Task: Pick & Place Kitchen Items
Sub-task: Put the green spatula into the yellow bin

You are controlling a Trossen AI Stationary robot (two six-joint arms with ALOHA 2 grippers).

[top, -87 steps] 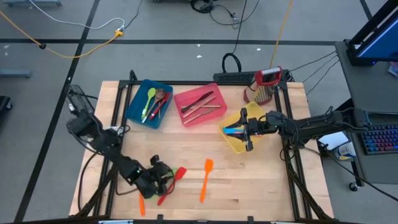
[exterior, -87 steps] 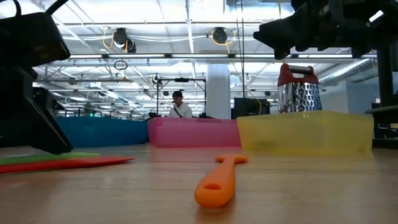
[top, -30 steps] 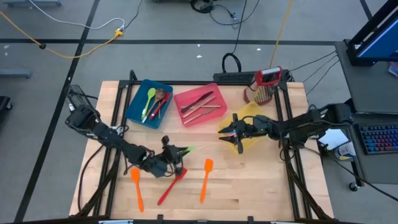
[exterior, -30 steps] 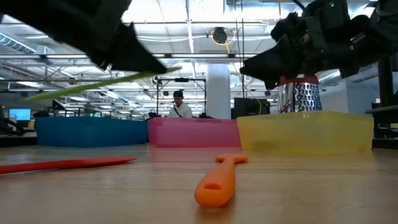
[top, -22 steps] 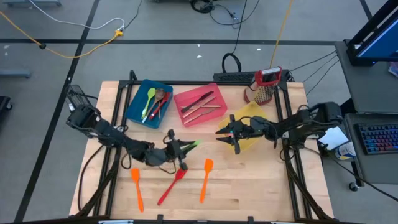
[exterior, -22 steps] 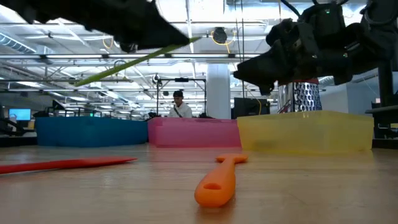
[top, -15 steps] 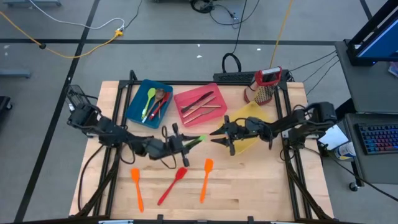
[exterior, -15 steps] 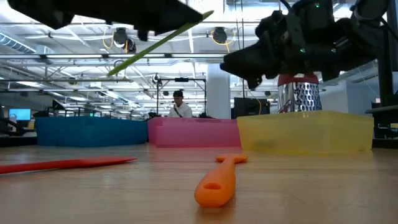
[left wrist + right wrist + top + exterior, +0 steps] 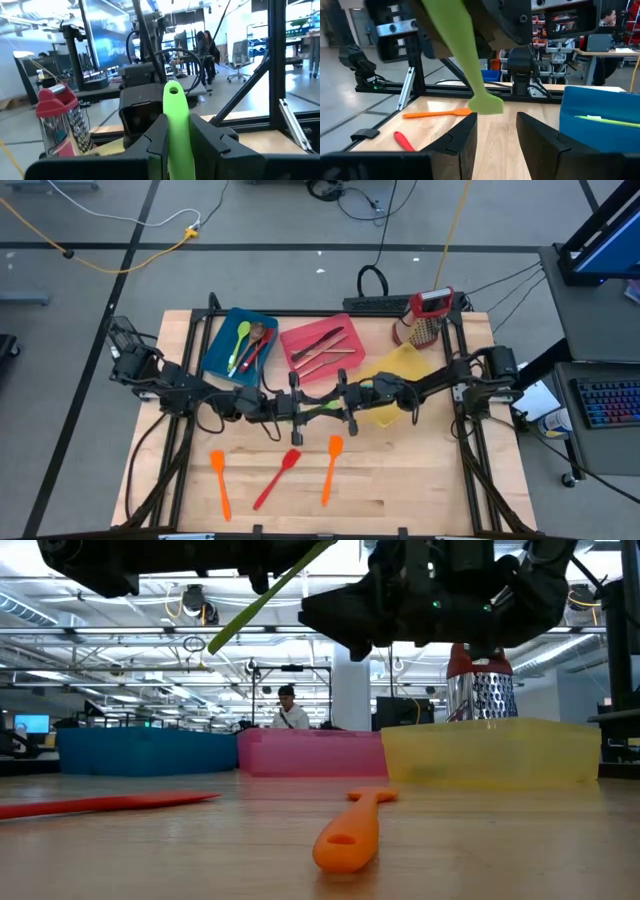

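A slim green silicone spatula (image 9: 322,406) hangs in the air over the middle of the table, between my two grippers. My left gripper (image 9: 300,407) reaches in from the table's left and is shut on it. My right gripper (image 9: 343,402) reaches in from the right and is open. Its fingers (image 9: 462,142) stand on either side of the spatula's free end (image 9: 485,104), just short of it. In the low view the spatula (image 9: 265,598) slants upward toward the right. My left gripper pinches the green spatula's handle (image 9: 176,131) between its two fingers, which lie roughly level and come from the table's left. The handle's end with the hanging hole (image 9: 173,90) sticks out past the fingertips toward the right gripper. The spatula is lifted clear of the table.
On the near half of the table lie two orange spatulas (image 9: 218,480) (image 9: 330,465) and a red one (image 9: 275,478). Along the far side stand a blue bin (image 9: 218,352), a pink bin (image 9: 345,330), a yellow bin (image 9: 405,365) and a red-topped grater (image 9: 428,315).
My left gripper has carried the green spatula up and toward the table's right and far side. My right gripper has left the yellow bin and moved toward the table's left. The two now face each other over the middle of the table.
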